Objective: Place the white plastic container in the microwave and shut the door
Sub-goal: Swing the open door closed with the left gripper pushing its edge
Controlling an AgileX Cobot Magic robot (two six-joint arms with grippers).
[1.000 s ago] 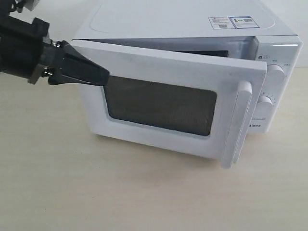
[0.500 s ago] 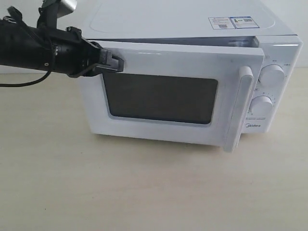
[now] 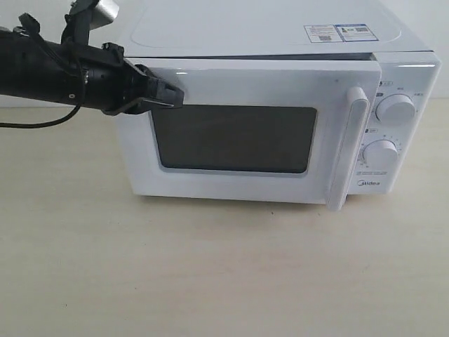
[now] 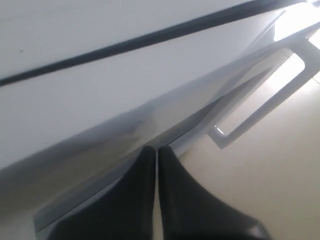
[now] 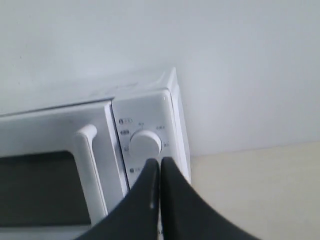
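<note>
Microwave: white, on tan table, toward the far side.
Door: nearly flush with the front, a thin dark seam along its top edge. Handle at its right, beside two dials.
Container: hidden; window dark.
Left gripper: jaws pressed together, empty, tips against the door's upper left corner.
Right gripper: jaws together, empty, held off the microwave's right front.
</note>
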